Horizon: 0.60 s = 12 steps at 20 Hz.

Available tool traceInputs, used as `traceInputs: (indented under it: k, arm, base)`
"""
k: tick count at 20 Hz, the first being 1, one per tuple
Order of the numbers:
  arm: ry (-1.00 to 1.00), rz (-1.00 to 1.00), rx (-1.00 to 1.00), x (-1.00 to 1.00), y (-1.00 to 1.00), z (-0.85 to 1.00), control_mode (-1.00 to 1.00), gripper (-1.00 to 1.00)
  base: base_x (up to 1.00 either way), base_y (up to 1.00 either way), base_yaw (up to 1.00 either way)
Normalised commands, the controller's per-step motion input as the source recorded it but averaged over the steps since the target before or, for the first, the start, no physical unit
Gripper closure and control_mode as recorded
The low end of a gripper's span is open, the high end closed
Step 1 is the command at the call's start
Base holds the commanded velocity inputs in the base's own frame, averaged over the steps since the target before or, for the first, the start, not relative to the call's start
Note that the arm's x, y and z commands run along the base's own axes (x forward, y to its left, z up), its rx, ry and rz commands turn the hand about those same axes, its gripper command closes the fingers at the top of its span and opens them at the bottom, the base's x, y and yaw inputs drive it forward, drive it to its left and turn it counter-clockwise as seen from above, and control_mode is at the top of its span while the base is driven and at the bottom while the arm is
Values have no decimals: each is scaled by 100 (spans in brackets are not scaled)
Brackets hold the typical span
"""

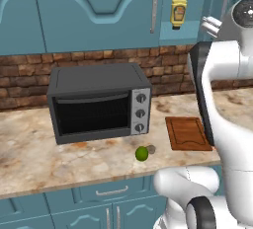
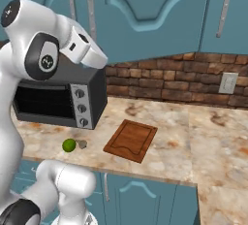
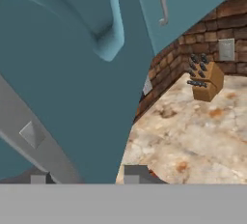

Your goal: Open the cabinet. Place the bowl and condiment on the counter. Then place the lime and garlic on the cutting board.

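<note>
Overhead, teal cabinet doors (image 1: pixel 99 11) hung above a brick backsplash (image 2: pixel 160 81) and a marbled counter (image 1: pixel 44 149). The claw (image 3: pixel 84 177) sat close against a cabinet door (image 3: pixel 72 73), its silver handle (image 3: pixel 34 136) crossing beside the left fingertip; whether it pinched that handle could not be told. Far below it lay the lime (image 1: pixel 142 153), the garlic (image 1: pixel 151 149) touching, the cutting board (image 1: pixel 187 133) nearby, long axis running away from the counter edge. A condiment bottle (image 1: pixel 178 14) stood upside down in the open cabinet.

Teal cabinets (image 1: pixel 99 11), red-brown brick wall (image 1: pixel 29 80), beige marbled counter (image 1: pixel 44 159), dark grey oven (image 1: pixel 96 102), green lime (image 1: pixel 142 154), yellow condiment (image 1: pixel 178 13), brown board (image 1: pixel 187 133).
</note>
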Motion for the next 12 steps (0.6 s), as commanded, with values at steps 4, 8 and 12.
traceInputs:
  k: [4, 8, 12]
  arm:
    - [14, -11, 10, -78, -84, 0, -100, 100]
    - [12, -8, 4, -59, -37, 0, -100, -100]
    - [0, 0, 0, -95, 23, 0, -100, -100]
  base:
    - [0, 0, 0]
    - [0, 0, 0]
    - [0, 0, 0]
